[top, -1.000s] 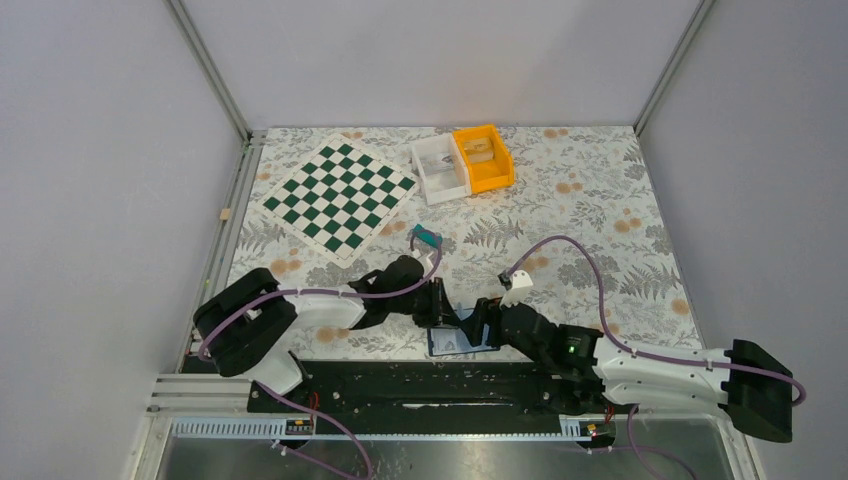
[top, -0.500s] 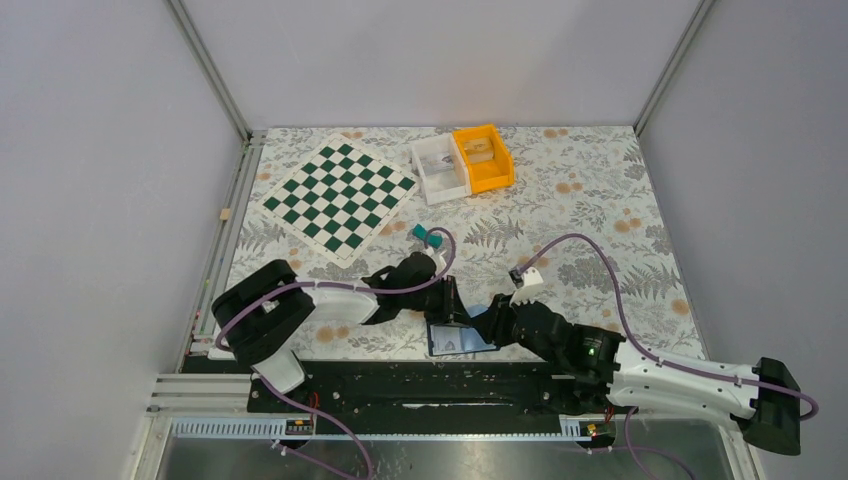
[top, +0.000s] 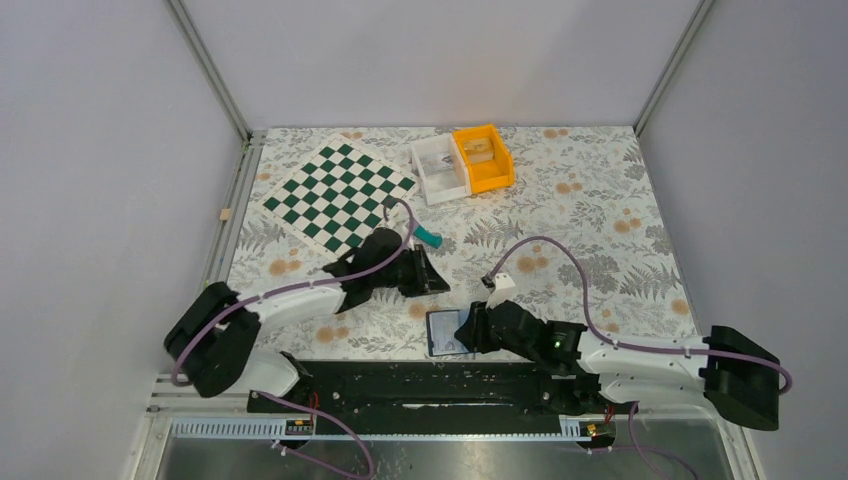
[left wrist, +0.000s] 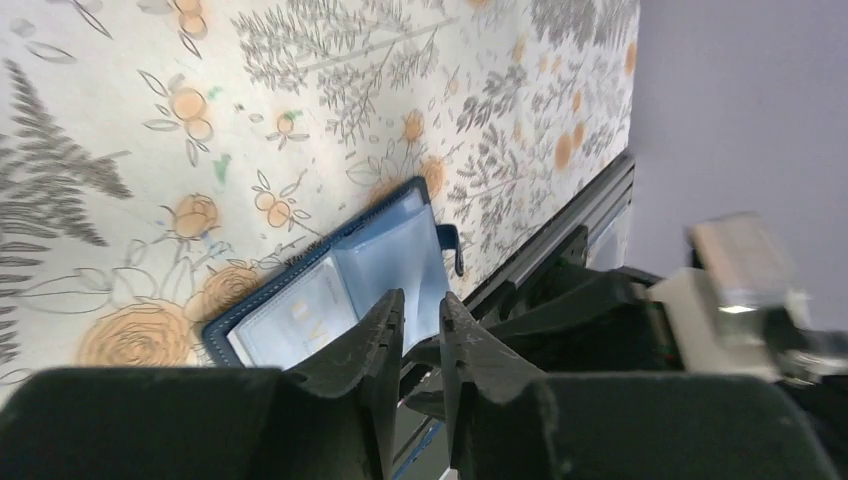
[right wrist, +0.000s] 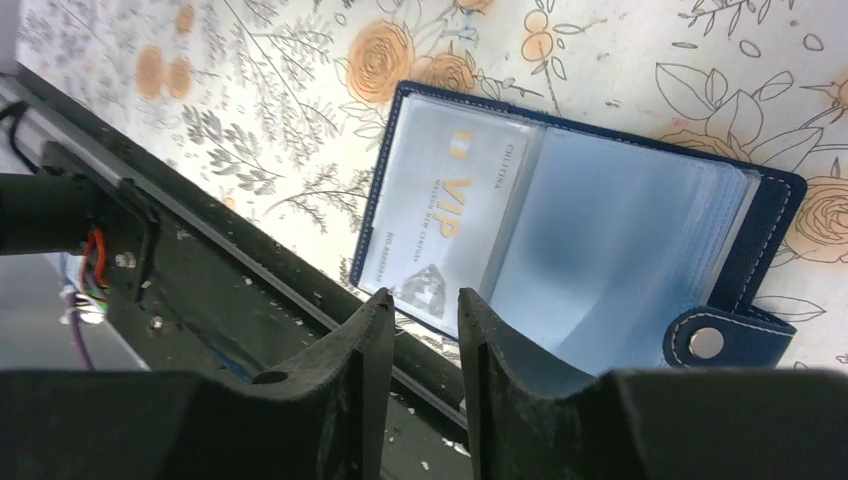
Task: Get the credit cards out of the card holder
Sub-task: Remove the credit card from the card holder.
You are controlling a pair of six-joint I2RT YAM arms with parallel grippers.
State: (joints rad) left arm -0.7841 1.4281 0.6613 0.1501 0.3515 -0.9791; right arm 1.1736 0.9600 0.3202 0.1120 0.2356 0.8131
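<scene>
1. Card holder (right wrist: pixel 745 262) lies open flat at the bench's (top: pixel 600 200) near edge, with a pale card (right wrist: pixel 450 210) (marked VIP) sleeved in the half away from the snap tab
2. Right tool (right wrist: pixel 425 297) hovers over the holder's near edge, fingers narrowly parted, grasping nothing
3. Left tool (left wrist: pixel 421 297) sits beyond the holder and apart from it, open by a slit, empty
4. Far side: chessboard (top: pixel 338 198), white bin (top: pixel 440 170) touching orange bin (top: pixel 483 158)

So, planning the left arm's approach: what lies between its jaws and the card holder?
Only bare floral tablecloth reaches the card holder, per top view.
</scene>
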